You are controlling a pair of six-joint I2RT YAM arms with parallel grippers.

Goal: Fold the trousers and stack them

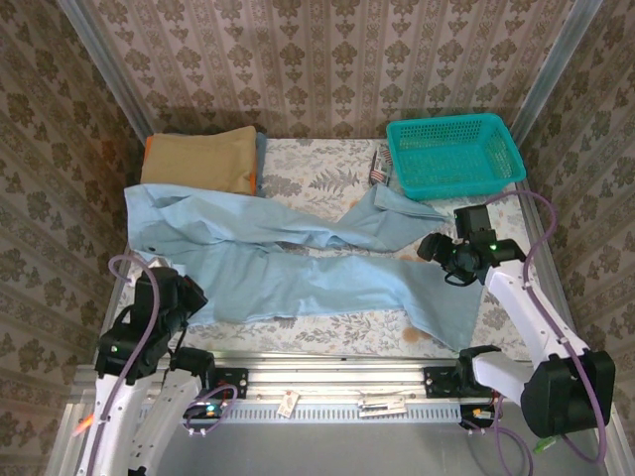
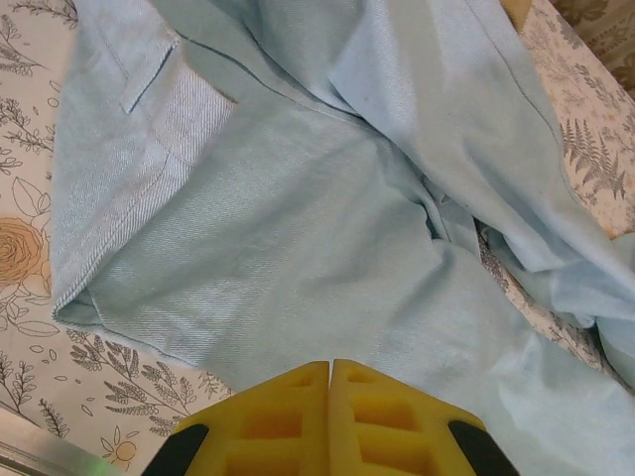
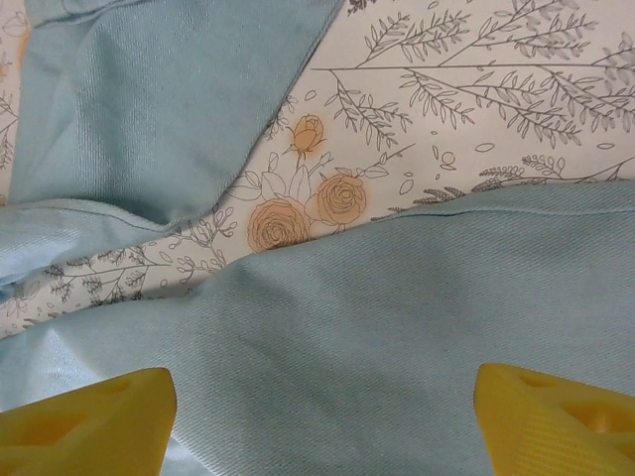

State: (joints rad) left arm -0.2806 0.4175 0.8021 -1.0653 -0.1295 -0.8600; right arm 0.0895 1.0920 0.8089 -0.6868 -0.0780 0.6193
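From the top external camera, the pale blue trousers [image 1: 298, 263] lay spread over the floral tablecloth [image 1: 317, 169]. Their long axis ran left to right, with the waist at the left beside the tan folded garment [image 1: 198, 159]. The legs pointed right. The far leg ended just short of the teal basket [image 1: 448, 122], and the near leg bent toward the table's near right edge. The left gripper [image 1: 187, 297] was over the near waist corner, and the right gripper [image 1: 444, 256] was between the two leg ends.

In the left wrist view, the left gripper [image 2: 329, 367] had its yellow fingers [image 2: 377, 416] pressed together with nothing between them, over the trousers [image 2: 298, 228] near a pocket seam.

In the right wrist view, the right gripper [image 3: 322, 416] had its fingers [image 3: 89, 421] spread wide above a trouser leg [image 3: 397, 297], with tablecloth [image 3: 476, 109] beyond.
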